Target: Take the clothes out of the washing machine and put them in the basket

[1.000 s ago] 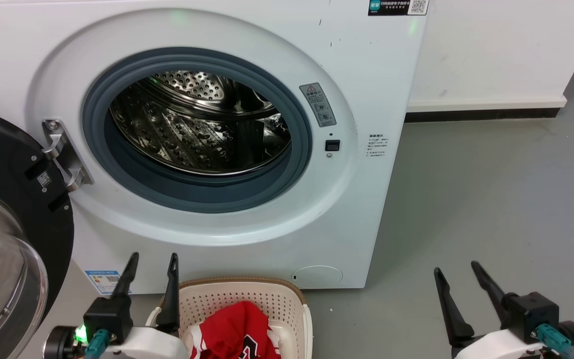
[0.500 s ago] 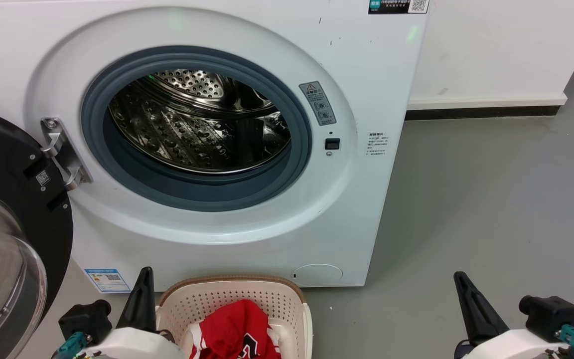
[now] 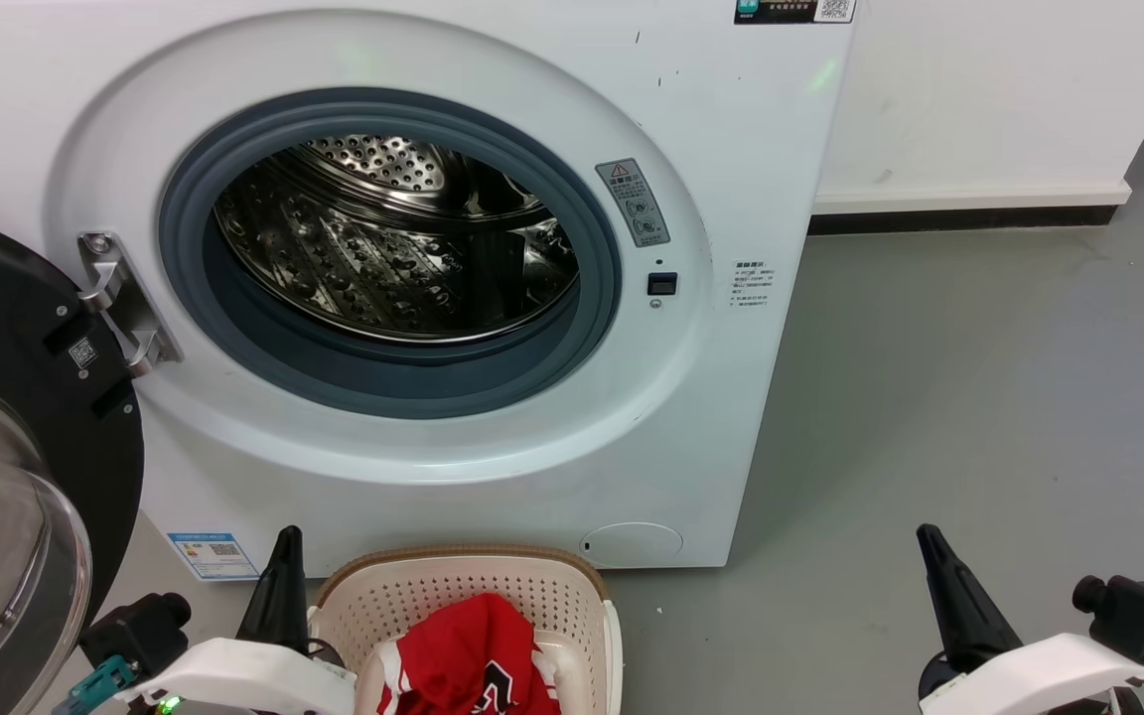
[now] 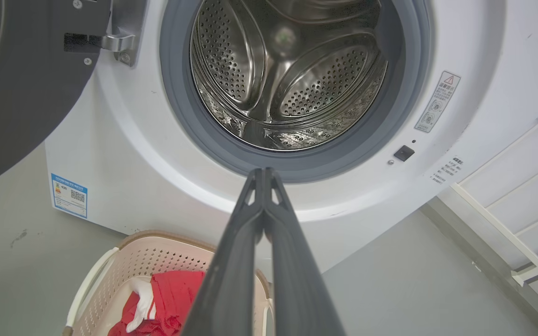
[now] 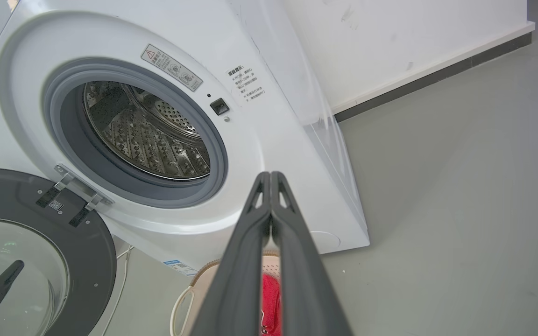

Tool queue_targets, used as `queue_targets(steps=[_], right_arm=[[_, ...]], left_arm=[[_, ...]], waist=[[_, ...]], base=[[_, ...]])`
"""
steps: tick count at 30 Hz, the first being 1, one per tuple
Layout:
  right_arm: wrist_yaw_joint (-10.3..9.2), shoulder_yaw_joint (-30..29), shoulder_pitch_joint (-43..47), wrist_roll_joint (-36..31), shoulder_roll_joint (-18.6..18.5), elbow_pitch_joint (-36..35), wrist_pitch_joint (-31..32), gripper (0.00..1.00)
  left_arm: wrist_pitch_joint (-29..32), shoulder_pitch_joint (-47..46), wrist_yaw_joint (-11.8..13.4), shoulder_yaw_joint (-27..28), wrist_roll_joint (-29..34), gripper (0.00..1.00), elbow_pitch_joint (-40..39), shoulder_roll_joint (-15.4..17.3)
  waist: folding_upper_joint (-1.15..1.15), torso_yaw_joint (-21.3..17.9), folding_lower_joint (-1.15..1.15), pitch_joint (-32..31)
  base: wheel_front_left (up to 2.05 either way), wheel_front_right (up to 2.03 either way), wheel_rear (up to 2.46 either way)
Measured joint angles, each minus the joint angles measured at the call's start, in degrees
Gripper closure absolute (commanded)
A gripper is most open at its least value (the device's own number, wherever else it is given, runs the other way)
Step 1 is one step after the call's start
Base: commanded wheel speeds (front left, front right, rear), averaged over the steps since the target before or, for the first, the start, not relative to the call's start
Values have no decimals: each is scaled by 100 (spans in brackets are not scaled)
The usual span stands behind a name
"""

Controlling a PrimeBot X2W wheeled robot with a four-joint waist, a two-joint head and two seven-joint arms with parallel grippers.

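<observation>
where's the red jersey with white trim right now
In the head view, bottom centre: the red jersey lies inside the cream perforated plastic basket on the floor before the white front-loading washing machine, beside the left gripper.

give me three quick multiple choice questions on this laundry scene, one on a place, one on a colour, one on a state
1. Where do the red clothes lie?
A on a shelf
B in the basket
C on a chair

2. What colour is the basket's rim?
A brown
B blue
C green

3. The washing machine door is:
A shut
B swung open
C taken off

Answers:
1 B, the red fabric sits inside the cream perforated walls.
2 A, a brown band runs along the top of the walls.
3 B, it hangs on its hinge beside the uncovered opening.
</observation>
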Motion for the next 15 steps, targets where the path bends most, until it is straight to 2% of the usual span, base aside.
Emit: queue_targets(steps=[15], right_arm=[[0,-97,-228,1340,-45,201,67,100]], left_arm=[[272,-132,-49,93,-1289,100,68,-13]], waist=[[0,-4,0,35]], base=[[0,0,0]])
